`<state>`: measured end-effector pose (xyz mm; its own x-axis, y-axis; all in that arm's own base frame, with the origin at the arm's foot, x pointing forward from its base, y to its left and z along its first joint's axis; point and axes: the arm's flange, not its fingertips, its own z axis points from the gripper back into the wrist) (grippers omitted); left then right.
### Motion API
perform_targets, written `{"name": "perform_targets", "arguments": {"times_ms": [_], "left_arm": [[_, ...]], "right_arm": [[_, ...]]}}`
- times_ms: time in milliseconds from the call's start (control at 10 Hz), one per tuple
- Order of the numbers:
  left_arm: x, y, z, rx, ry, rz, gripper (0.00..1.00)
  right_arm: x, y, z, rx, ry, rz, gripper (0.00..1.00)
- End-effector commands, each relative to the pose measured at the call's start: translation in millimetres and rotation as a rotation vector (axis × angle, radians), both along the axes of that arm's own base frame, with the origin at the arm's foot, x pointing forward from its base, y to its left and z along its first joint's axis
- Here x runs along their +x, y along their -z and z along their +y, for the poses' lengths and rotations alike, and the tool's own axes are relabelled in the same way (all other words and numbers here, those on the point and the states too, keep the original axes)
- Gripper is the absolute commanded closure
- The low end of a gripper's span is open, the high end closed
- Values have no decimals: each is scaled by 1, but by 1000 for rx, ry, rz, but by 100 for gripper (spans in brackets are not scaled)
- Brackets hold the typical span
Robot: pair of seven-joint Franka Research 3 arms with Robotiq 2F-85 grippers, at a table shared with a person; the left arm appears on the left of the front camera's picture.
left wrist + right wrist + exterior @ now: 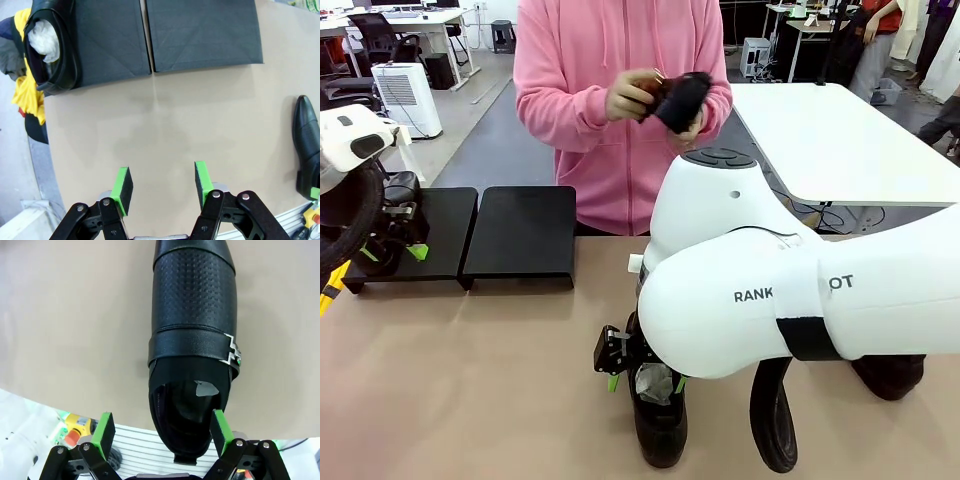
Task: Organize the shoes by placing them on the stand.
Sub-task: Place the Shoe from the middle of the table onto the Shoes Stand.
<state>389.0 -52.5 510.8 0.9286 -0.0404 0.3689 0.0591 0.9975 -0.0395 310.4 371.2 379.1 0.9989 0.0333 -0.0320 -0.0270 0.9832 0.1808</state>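
Note:
The stand is two flat black sections (520,235) side by side (200,35). One glossy black shoe (50,45) with white stuffing lies on the section at the left in the left wrist view. My left gripper (162,187) is open over bare table in front of the stand, and it also appears low at the left (392,253). A black buckled shoe (192,340) lies on the table, and my right gripper (162,435) stands open astride its heel (660,420). Across the table, a person holds a small black object (682,100) in both hands.
A further black shoe (306,145) lies on the table at the right (890,375). A black cable loop (775,420) hangs from my right arm near the front edge. Bare tan tabletop stretches between the stand and the shoes.

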Motion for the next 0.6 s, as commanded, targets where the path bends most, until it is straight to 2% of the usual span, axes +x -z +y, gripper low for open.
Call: {"name": "perform_targets", "arguments": {"times_ms": [0,400,500], "left_arm": [[-1,-1,3,-13,14,-1,34],[-1,-1,3,-13,14,-1,34],[0,0,0,0,0,0,34]], "right_arm": [[3,-2,4,1,-12,-9,0],[0,0,0,0,0,0,0],[-13,-28,-3,-34,-11,-69,0]]}}
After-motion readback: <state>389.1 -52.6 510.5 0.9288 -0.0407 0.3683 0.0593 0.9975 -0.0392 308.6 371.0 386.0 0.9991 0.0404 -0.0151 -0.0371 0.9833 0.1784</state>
